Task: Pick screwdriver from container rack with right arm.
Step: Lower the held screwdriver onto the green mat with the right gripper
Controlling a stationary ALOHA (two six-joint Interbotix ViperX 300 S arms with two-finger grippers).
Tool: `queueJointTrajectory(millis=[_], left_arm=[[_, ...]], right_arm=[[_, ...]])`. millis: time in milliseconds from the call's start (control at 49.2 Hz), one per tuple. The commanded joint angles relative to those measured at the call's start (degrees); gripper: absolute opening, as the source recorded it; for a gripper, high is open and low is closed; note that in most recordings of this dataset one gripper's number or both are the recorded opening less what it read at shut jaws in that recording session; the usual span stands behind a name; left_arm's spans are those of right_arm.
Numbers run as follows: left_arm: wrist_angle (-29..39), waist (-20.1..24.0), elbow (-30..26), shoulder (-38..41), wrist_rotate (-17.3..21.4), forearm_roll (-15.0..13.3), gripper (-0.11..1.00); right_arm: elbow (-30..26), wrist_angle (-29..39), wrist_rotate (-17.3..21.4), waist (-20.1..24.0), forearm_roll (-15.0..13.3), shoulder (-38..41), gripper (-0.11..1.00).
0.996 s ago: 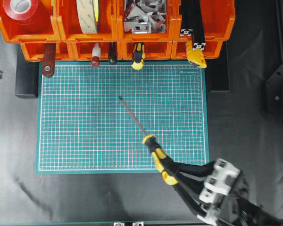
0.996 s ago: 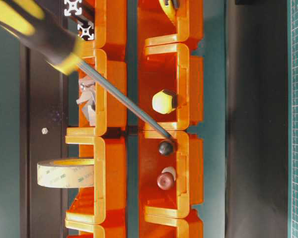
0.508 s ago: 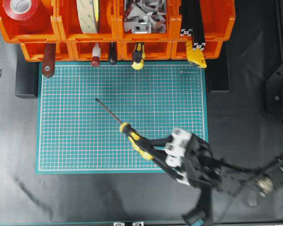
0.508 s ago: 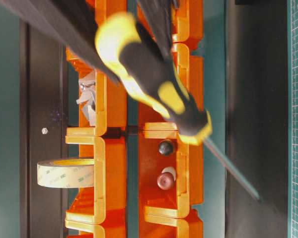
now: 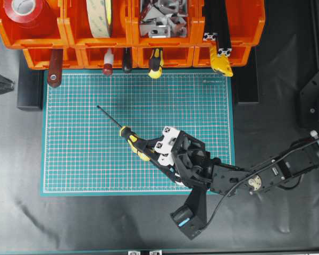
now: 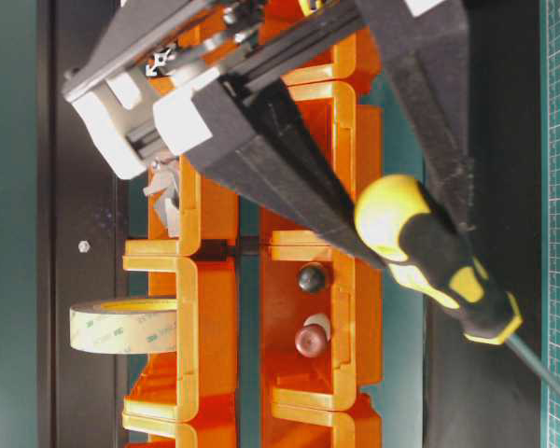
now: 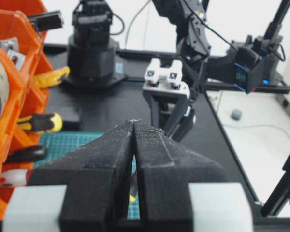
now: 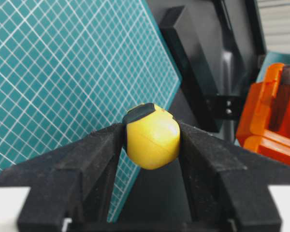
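The right gripper is clamped part-way closed on the handle of the screwdriver, held clear of the rack over the green mat; extraction looks complete, so a controlled set-down seems next.

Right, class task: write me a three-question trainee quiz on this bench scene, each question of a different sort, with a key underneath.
1. True or false: the right gripper is clamped on the handle of the screwdriver.
2. Multiple choice: the screwdriver's tip is over A) the green cutting mat, B) an orange bin of the container rack, C) the black tabletop.
3. Short answer: how do the fingers of the left gripper stand in the left wrist view?

Key
1. True; the right wrist view shows the yellow handle end between both fingers.
2. A.
3. Pressed together, with nothing between them.
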Motion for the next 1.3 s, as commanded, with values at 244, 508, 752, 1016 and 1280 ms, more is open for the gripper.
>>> queueJointTrajectory(millis=[244,508,752,1016,1280], left_arm=[[-0.3,-0.1,-2.0,-0.4,-0.4,0.1,0.0],[-0.2,-0.1,-2.0,-0.3,-0.4,0.1,0.0],[-0.2,-0.1,-2.0,-0.5,-0.4,0.1,0.0],[-0.1,-0.1,-2.0,-0.5,-0.4,0.1,0.0],[0.4,-0.1,-2.0,-0.5,-0.6,0.1,0.0]], right_arm=[[0.7,-0.7,0.4,-0.2,3.2,0.3,0.36],[2.4,-2.5,0.4,-0.2,5.7,1.2,0.36],[2.5,-3.5,0.4,-0.2,6.7,1.8,0.36],[2.5,-3.5,0.4,-0.2,6.8,1.9,0.36],[2.5,-3.2,0.5,-0.3,10.5,2.1,0.75]])
